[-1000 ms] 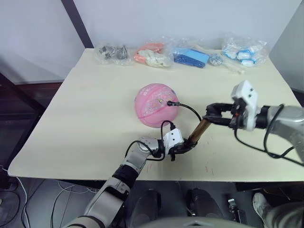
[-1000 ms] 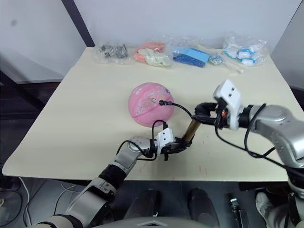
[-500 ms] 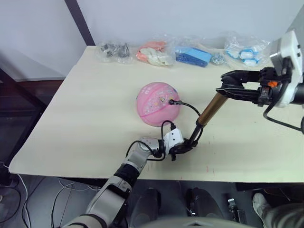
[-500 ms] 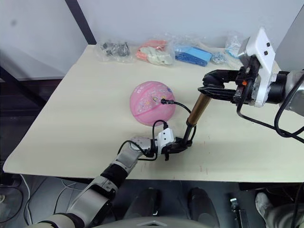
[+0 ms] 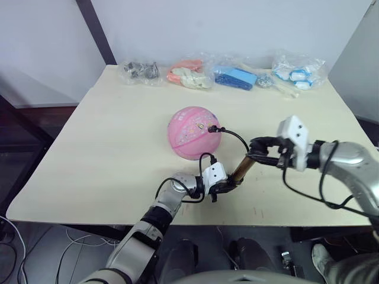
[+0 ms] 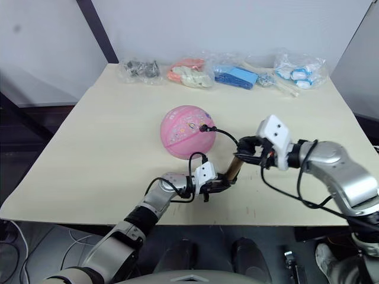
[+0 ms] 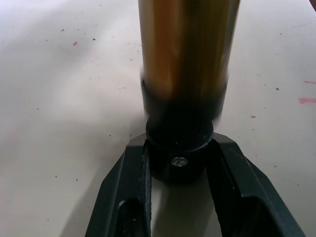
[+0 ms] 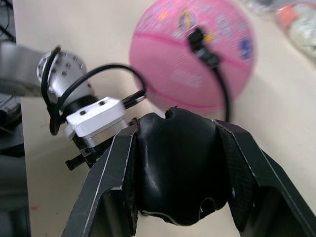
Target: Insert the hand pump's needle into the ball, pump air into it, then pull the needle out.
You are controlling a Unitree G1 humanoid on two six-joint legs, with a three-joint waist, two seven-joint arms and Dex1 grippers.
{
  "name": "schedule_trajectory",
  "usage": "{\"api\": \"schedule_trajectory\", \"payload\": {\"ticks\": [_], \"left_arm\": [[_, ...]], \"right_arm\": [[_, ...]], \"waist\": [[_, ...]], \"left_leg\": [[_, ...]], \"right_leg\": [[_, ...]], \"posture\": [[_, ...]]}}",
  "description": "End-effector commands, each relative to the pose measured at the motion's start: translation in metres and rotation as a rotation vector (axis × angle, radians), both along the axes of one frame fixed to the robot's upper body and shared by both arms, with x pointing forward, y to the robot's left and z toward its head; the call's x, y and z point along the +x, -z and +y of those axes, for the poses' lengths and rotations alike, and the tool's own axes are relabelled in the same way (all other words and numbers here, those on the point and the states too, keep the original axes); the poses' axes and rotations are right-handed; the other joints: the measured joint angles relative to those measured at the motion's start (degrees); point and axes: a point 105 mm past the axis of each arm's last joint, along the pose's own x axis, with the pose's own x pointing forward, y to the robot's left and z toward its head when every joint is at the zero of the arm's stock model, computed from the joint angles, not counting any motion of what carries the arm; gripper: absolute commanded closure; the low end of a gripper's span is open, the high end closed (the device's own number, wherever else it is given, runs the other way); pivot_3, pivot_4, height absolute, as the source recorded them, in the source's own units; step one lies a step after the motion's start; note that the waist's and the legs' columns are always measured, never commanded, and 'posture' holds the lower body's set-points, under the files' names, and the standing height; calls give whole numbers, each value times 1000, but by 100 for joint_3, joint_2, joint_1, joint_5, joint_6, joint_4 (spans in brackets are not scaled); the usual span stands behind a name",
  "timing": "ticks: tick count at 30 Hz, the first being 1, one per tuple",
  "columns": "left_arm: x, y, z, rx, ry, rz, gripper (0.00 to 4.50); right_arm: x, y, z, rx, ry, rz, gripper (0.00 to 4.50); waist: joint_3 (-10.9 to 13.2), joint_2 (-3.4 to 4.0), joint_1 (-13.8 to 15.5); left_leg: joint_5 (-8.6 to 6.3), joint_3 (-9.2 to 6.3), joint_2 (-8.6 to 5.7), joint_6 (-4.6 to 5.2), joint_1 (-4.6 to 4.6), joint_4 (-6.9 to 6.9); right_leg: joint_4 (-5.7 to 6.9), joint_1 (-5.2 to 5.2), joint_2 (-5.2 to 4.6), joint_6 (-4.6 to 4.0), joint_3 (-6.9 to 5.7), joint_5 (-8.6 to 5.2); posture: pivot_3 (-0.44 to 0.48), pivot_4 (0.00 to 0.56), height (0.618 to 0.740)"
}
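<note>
**Both grippers on the pump, needle seated in the ball**

While the ball (image 5: 194, 132) sits mid-table (image 5: 106, 148), I see the needle (image 5: 214, 128) plugged into its valve, hose curving down to the hand pump (image 5: 240, 171). My left gripper (image 7: 180, 160) pinches the pump's black base cap (barrel tilted, base near the table edge). My right gripper (image 8: 177, 163) clamps the T-handle at the top.

needle (image 5: 212, 128): pin hidden in ball (image 5: 192, 132), only fitting vis.
pump (image 7: 185, 59): barrel blurred, top cut off by edge.
</note>
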Motion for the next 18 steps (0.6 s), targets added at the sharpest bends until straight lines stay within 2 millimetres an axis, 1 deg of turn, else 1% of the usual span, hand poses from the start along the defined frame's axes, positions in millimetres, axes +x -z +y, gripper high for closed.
{"api": "schedule_trajectory", "payload": {"ticks": [1,4,6,8,9,11,12,15,18], "left_arm": [[-5,17,13,76,-13,68,3424],[-4,16,13,75,-15,68,3424],[-6,16,13,75,-14,69,3425],[-7,16,13,72,-13,69,3425],[-8,16,12,70,-12,71,3425],[-11,19,11,70,-10,75,3425],[-12,20,10,70,-9,77,3425],[-14,23,10,75,-8,83,3425],[-14,25,11,81,-7,88,3425]], "right_arm": [[-21,79,6,-103,-5,285,2847],[-15,59,2,-79,9,234,2847],[-11,40,-2,-52,19,190,2847],[-4,13,-5,10,38,137,2847],[0,-9,-6,60,48,95,2847],[3,-45,-8,144,59,30,2847],[3,-58,-8,169,61,9,2847],[0,-88,-9,209,47,-31,2847],[-4,-118,-8,248,31,-86,2847]], "waist": [[-17,-13,0],[-17,-12,-3],[-13,-7,-2],[8,15,1],[11,20,3],[57,44,5],[73,52,9],[125,93,17],[151,100,21]], "left_leg": [[0,-1,1,0,3,-3],[0,-6,6,0,7,-3],[0,-6,13,0,8,-3],[0,-6,15,0,4,-3],[0,-3,13,0,-5,-3],[0,-1,7,0,-16,-3],[0,-2,4,0,-27,-2],[0,1,-3,0,-40,-2],[0,0,-10,0,-51,-4]], "right_leg": [[0,1,6,-1,0,0],[1,2,9,-18,-2,-9],[2,2,9,-19,-1,-9],[2,0,8,-19,-2,-9],[2,-9,6,-19,1,-8],[2,-17,6,-3,5,3],[2,-28,2,-12,6,12],[3,-40,-1,-22,10,20],[2,-50,-2,-22,7,20]], "posture": [[0,150,740],[0,150,740],[0,150,740],[0,150,740],[0,150,740],[0,150,740],[0,150,740],[0,150,740],[0,150,740]]}}
